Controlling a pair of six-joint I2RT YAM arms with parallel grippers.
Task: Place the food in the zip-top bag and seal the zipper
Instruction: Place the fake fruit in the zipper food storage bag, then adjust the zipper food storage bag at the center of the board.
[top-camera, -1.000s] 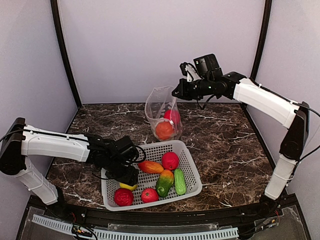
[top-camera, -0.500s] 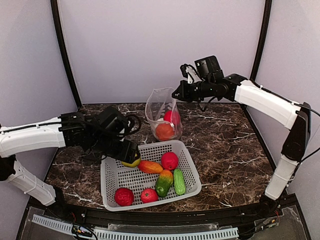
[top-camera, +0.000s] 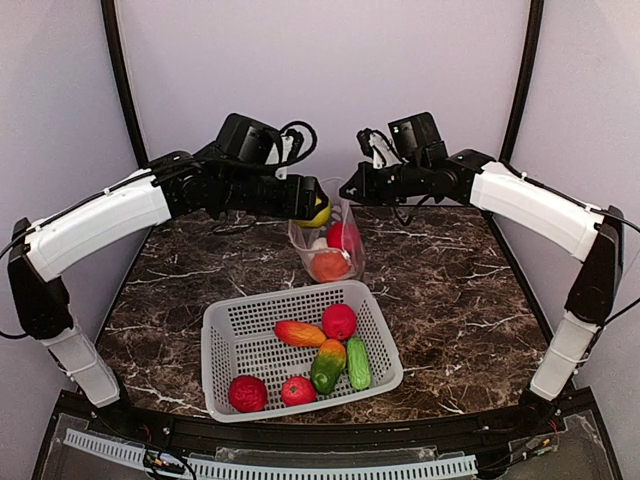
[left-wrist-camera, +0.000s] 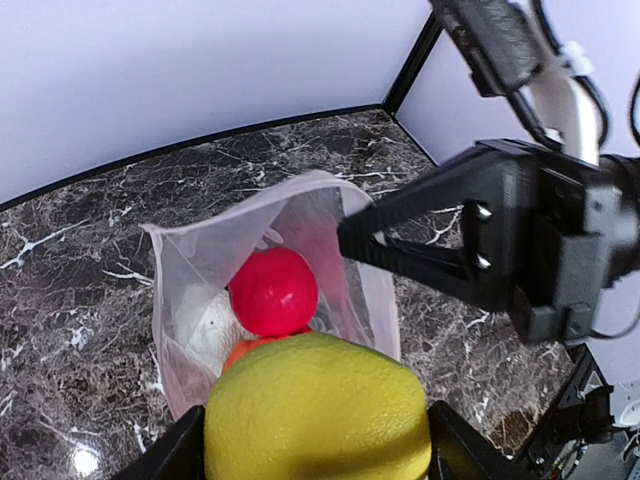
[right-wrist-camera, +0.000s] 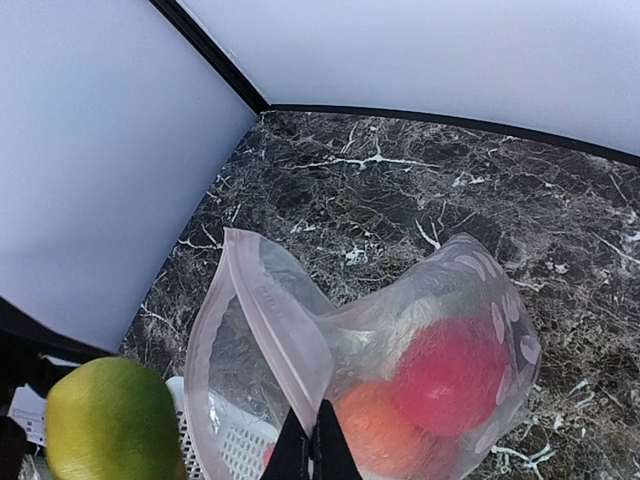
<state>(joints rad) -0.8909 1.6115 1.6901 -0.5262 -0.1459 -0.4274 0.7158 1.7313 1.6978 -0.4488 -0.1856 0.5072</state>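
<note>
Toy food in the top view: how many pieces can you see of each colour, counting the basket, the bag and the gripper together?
Red pieces: 4
Orange pieces: 2
Green piece: 1
Green-and-orange piece: 1
Yellow-green piece: 1
White piece: 1
Total visible: 10

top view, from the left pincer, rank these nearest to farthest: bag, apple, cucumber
1. bag, directly below the left pincer, which holds a yellow fruit
2. apple, far right part of the basket
3. cucumber, basket's near right corner
</note>
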